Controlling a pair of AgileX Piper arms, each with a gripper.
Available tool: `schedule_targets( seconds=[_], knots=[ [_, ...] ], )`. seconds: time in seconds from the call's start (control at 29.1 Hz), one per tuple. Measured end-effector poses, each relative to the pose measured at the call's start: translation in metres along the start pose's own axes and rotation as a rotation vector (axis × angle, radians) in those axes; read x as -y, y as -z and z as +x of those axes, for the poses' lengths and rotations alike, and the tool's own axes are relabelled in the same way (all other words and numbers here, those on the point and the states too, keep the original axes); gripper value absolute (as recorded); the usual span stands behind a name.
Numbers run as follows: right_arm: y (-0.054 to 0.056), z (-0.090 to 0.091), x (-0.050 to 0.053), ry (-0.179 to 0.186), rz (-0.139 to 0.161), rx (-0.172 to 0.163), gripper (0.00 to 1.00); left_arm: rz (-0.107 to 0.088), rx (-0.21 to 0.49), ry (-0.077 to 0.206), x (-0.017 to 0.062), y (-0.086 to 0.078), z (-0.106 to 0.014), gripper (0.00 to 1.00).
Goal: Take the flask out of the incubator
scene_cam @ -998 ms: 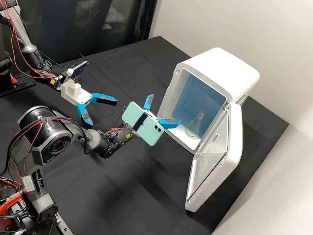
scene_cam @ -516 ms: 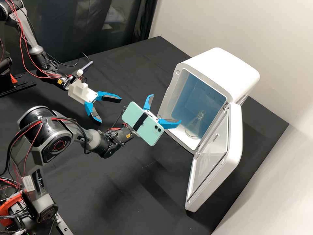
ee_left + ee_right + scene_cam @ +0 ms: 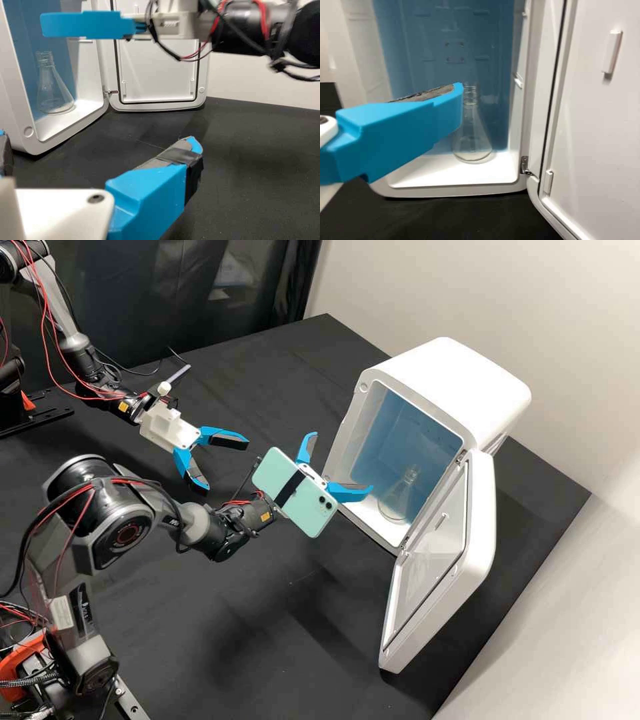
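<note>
A clear conical flask [image 3: 400, 497] stands upright on the floor of the white incubator [image 3: 453, 380], whose door [image 3: 433, 560] hangs wide open. My right gripper [image 3: 341, 462] is open just outside the incubator's mouth, level with the flask and a short way short of it. In the right wrist view the flask [image 3: 471, 130] stands straight ahead, past one blue finger [image 3: 400, 130]. My left gripper [image 3: 223, 463] hangs open and holds nothing above the bench, behind the right gripper. The left wrist view has the flask [image 3: 50, 82] inside the blue-lit cavity and a right finger [image 3: 82, 24] ahead.
The open door [image 3: 600, 125] stands on the side of the opening nearer the bench's front edge. A mint-green phone [image 3: 297, 500] is strapped to the right wrist. The black bench [image 3: 280, 613] lies bare in front of the incubator. Red cables trail along both arms.
The left arm swung toward the incubator and lowered slightly, then held. The right gripper crept a little closer to the incubator's opening. The flask has stayed put.
</note>
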Motion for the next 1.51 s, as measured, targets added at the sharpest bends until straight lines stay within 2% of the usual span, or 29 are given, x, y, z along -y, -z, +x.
schedule_targets(
  seconds=[0.1,0.31,0.52,0.62,0.76,0.89,0.96,1.0,1.14,1.27,1.38,1.51],
  knots=[
    [-0.006,0.016,0.004,-0.003,-0.025,0.021,1.00,0.000,0.000,0.000,0.0000,0.000,0.000,1.00],
    [-0.017,0.043,0.010,0.003,-0.043,0.069,1.00,0.000,0.000,0.000,0.0000,0.000,0.000,1.00],
    [-0.026,0.060,0.011,-0.008,-0.034,0.112,1.00,0.000,0.000,0.000,0.0000,0.000,0.000,1.00],
    [-0.028,0.070,0.011,-0.013,-0.049,0.121,1.00,0.000,0.000,0.000,0.0000,0.000,0.000,1.00],
    [-0.032,0.085,0.013,-0.021,-0.058,0.154,1.00,0.000,0.000,0.000,0.0000,0.000,0.000,1.00],
    [-0.032,0.097,0.017,-0.028,-0.057,0.180,1.00,0.000,0.000,0.000,0.0000,0.000,0.000,1.00],
    [-0.030,0.104,0.019,-0.031,-0.070,0.185,1.00,0.000,0.000,0.000,0.0000,0.000,0.000,1.00],
    [-0.028,0.107,0.020,-0.030,-0.080,0.176,1.00,0.000,0.000,0.000,0.0000,0.000,0.000,1.00],
    [-0.022,0.120,0.028,-0.010,-0.130,0.165,1.00,0.000,0.000,-0.001,-0.0001,0.000,0.000,1.00],
    [-0.021,0.133,0.036,-0.009,-0.136,0.186,1.00,0.000,0.000,-0.001,-0.0001,0.000,0.000,1.00],
    [-0.025,0.142,0.043,0.012,-0.145,0.219,1.00,0.000,0.000,-0.001,-0.0001,0.000,0.000,1.00],
    [-0.027,0.150,0.048,0.024,-0.148,0.240,1.00,0.000,0.000,-0.001,-0.0001,0.000,0.000,1.00]
  ],
)
